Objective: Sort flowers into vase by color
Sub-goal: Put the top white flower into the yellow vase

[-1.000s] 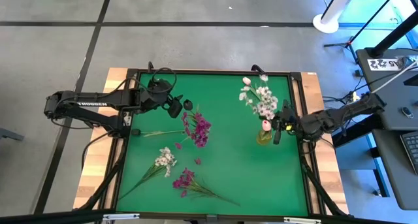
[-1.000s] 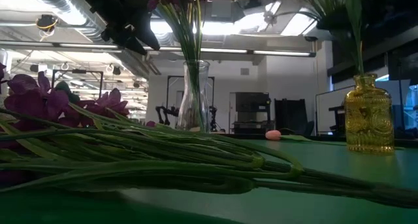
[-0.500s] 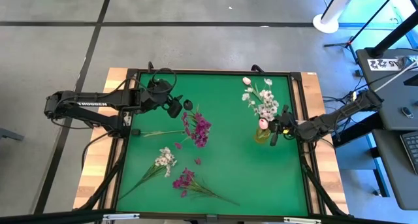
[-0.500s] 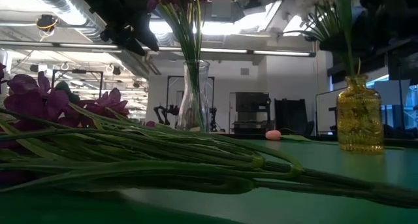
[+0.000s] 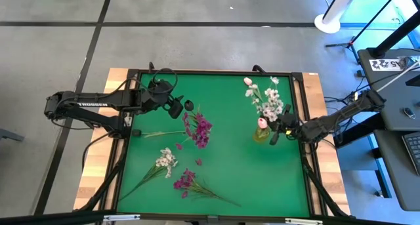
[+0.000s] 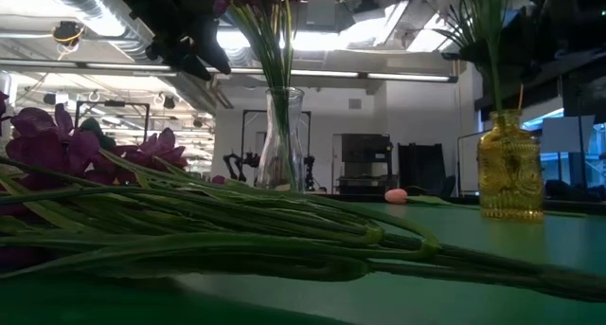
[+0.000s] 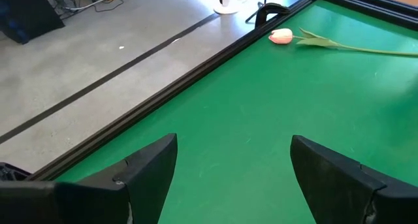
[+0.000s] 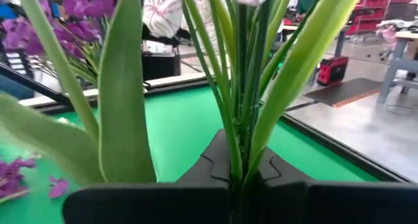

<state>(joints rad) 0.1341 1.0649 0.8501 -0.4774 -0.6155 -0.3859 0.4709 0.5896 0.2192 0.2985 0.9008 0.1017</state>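
**A:** How far along?

**B:** Partway, at a guess. Purple sprays standing in a glass vase mid-mat. White sprays plus a pink bud up in a yellow vase toward the right.

**A:** Left to sort?

**B:** Loose on the mat: a white spray, a purple spray, and a tulip lying flat near the far edge. Also a few shed purple petals.

**A:** Grippers?

**B:** Right gripper clamped together on stems, right beside the yellow vase. Left gripper spread apart, holding nothing, hovering over bare mat on the left side, close to purple blossoms.

**A:** Materials and shapes?

**B:** Long, thin, smooth green stems, plastic-looking, with broad strap leaves. Small clustered blossoms, fabric-like. Glass vase clear and narrow-necked. Yellow vase squat, embossed, translucent. Flat matte green mat, felt-like, inside a dark frame.
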